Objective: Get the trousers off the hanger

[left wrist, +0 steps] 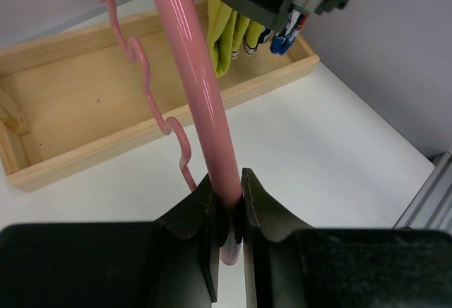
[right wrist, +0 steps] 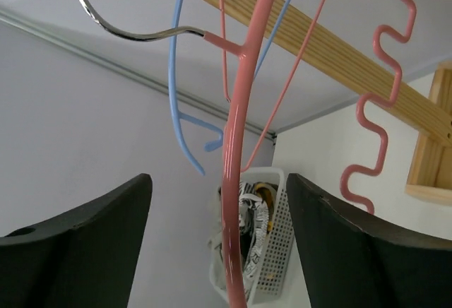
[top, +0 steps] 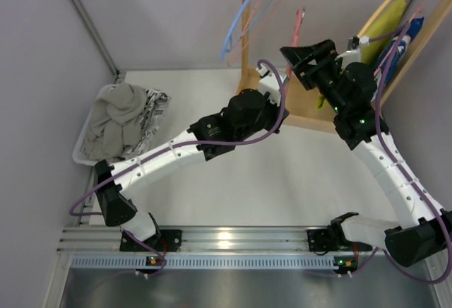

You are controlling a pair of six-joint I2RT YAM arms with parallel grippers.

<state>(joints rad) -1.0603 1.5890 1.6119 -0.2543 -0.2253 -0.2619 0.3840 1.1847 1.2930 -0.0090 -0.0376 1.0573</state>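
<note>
Pink hanger [left wrist: 197, 89] tight in left hand [left wrist: 227, 184]

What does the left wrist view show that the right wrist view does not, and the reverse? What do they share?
Only the left wrist view: the left end effector shut on the pink hanger, and a yellow-green garment.
Only the right wrist view: the hanger's metal hook, a light blue hanger, a white basket, and the right end effector open around the pink bar without touching it.
Both: the pink hanger with its notched lower bar, and parts of the wooden stand.
</note>
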